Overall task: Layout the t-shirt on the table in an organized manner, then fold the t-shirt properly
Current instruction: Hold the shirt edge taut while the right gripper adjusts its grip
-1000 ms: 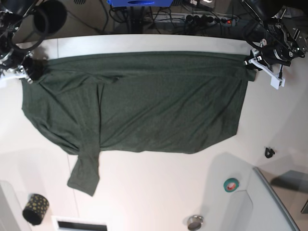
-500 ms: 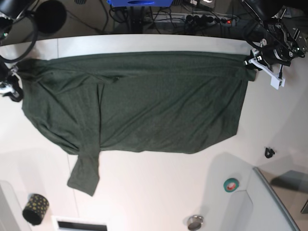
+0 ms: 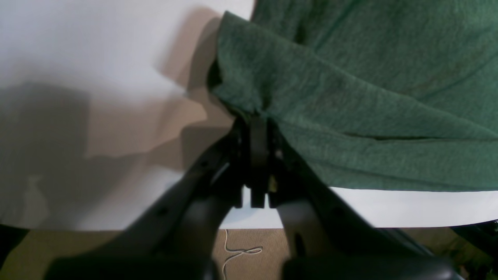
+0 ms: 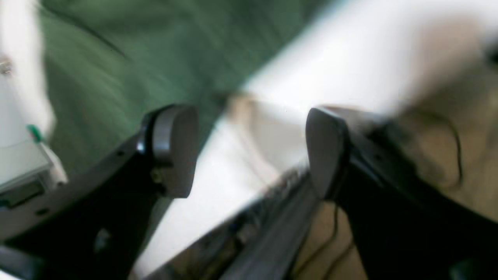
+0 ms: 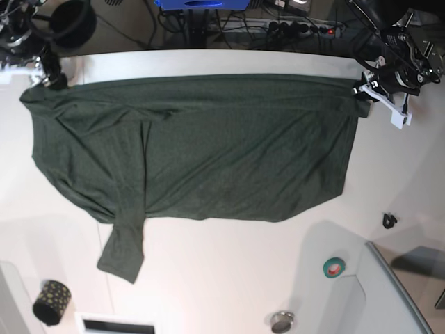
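Observation:
The dark green t-shirt [image 5: 208, 146] lies spread wide across the white table [image 5: 243, 278], with one sleeve hanging toward the near left. At the shirt's far right corner, my left gripper [image 5: 361, 92] is shut on the fabric; in the left wrist view the closed gripper [image 3: 257, 124] pinches a fold of the t-shirt [image 3: 350, 77] above the table [image 3: 97, 46]. My right gripper [image 5: 47, 73] hovers by the shirt's far left corner. In the blurred right wrist view this gripper [image 4: 249, 151] is open and empty, its pads [image 4: 173, 149] wide apart, the t-shirt [image 4: 116, 58] beyond.
A green tape roll [image 5: 334, 266], a small black object [image 5: 389, 220] and a round metal piece [image 5: 281, 321] lie at the near right beside a grey tray [image 5: 400, 299]. A dotted black cup [image 5: 51, 300] stands near left. Cables run behind the table's far edge.
My right gripper has let go of the shirt's far left corner, opened, swung out to the left and then up toward the far edge. The left gripper has not moved.

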